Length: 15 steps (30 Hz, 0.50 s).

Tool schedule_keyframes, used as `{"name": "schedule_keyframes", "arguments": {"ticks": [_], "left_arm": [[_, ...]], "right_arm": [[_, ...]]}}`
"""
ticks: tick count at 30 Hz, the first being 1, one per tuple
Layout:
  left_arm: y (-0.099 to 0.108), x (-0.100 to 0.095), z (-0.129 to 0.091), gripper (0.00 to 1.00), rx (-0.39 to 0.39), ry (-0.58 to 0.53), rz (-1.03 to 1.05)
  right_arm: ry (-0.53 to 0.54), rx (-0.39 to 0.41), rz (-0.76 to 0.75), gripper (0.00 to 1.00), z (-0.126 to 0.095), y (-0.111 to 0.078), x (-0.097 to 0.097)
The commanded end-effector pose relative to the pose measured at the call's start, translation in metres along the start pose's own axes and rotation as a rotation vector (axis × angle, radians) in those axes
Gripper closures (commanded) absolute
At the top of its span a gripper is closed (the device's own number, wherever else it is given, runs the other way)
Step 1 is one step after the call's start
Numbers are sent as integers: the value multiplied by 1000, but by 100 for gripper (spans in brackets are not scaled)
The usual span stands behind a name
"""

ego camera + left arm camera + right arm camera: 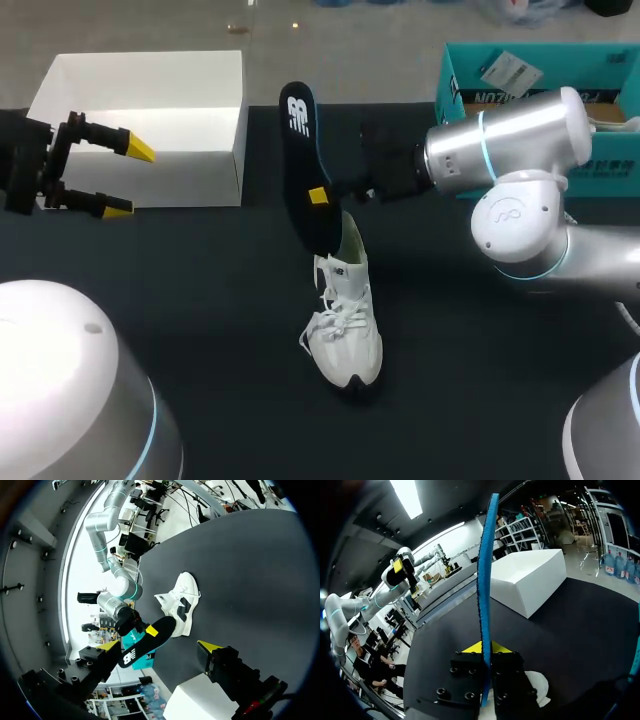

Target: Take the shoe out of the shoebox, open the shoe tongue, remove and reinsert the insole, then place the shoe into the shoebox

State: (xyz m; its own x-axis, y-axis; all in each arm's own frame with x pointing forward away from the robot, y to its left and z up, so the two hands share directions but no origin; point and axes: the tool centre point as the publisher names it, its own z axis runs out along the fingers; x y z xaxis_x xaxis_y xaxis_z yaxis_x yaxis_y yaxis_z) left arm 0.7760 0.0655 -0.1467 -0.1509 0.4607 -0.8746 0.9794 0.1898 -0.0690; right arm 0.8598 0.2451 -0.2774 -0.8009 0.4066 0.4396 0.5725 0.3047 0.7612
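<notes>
The left gripper point(130, 180) hangs wide open and empty beside the white box point(150, 90). The insole point(300, 150) is out, pinched by the right gripper point(325, 195) just above the shoe point(345, 330) standing on the table point(200, 300). It seems that reinserting the insole and returning the shoe to the teal shoebox point(460, 90) remain.

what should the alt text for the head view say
The right pincer grips a dark insole, holding it by the heel end of a white shoe that stands on the black table. The left pincer hangs open in front of an open white box.
</notes>
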Motion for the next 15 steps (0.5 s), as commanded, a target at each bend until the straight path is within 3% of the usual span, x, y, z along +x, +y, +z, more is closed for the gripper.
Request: {"name": "schedule_keyframes", "arguments": {"ticks": [1,5,12,15], "left_arm": [[-1,0,-1,0,-1,4,-1],[-1,0,-1,0,-1,4,-1],[-1,0,-1,0,-1,4,-1],[-1,0,-1,0,-1,4,-1]], "right_arm": [[-8,2,2,100,1,-3,3],[-11,6,4,100,0,-2,2],[11,-116,25,100,-3,32,-5],[8,-119,19,100,0,37,-8]]}}
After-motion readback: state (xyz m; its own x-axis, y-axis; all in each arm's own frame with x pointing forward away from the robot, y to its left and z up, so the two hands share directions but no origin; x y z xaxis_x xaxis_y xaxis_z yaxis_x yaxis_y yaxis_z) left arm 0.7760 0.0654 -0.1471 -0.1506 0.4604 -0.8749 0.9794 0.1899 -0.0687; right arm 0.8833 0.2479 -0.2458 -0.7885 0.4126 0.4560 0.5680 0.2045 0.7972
